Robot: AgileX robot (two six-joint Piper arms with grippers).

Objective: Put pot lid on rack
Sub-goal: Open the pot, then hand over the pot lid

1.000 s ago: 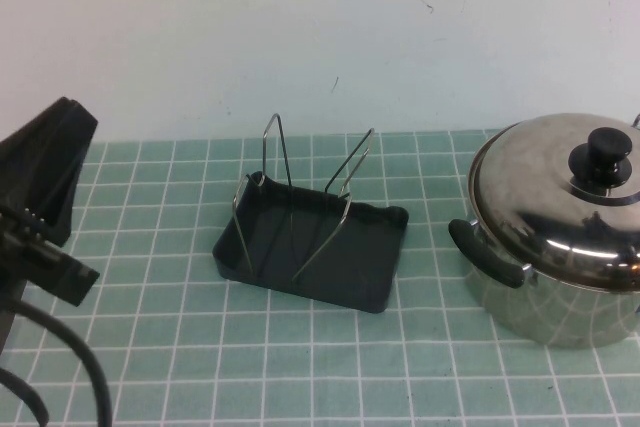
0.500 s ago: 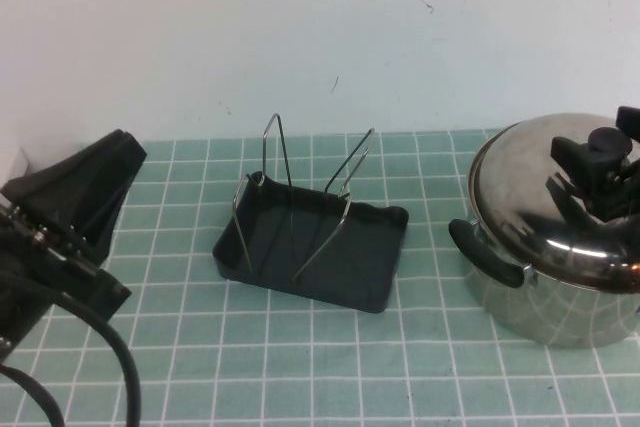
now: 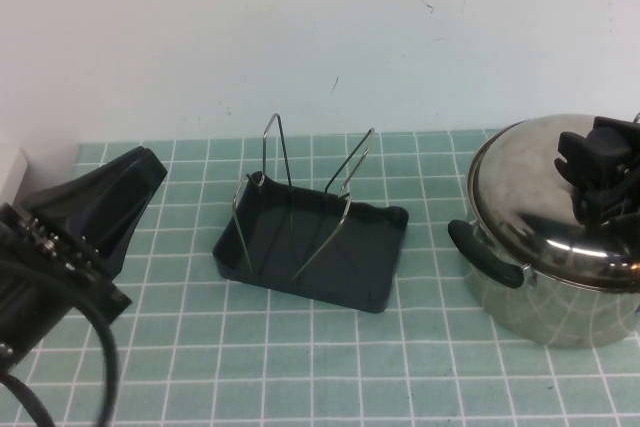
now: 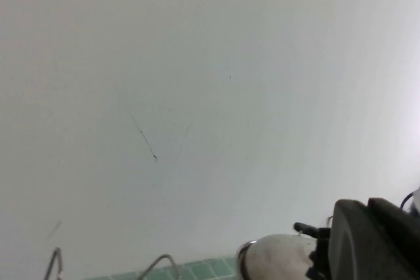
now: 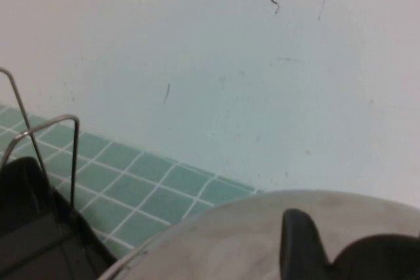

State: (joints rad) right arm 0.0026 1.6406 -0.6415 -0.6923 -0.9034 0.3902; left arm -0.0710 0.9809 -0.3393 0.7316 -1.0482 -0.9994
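The pot lid [image 3: 540,192], shiny domed steel, sits on the pot [image 3: 545,297] at the right. My right gripper [image 3: 598,162] is down over the lid's centre and hides the black knob in the high view. In the right wrist view one finger [image 5: 298,247] stands beside the dark knob [image 5: 377,260] on the lid [image 5: 249,240], jaws closed on it. The rack [image 3: 310,247], a dark tray with wire loops, stands mid-table and is empty. My left gripper [image 3: 148,167] is shut and hovers at the left, pointing toward the rack.
The pot has a black side handle [image 3: 485,255] facing the rack. A white wall stands close behind the green tiled mat [image 3: 330,367]. A black cable [image 3: 100,347] hangs from the left arm. The rack's wires [image 5: 39,142] show in the right wrist view.
My right gripper came in over the lid and settled lower onto the knob. My left arm moved right and a little down toward the rack.
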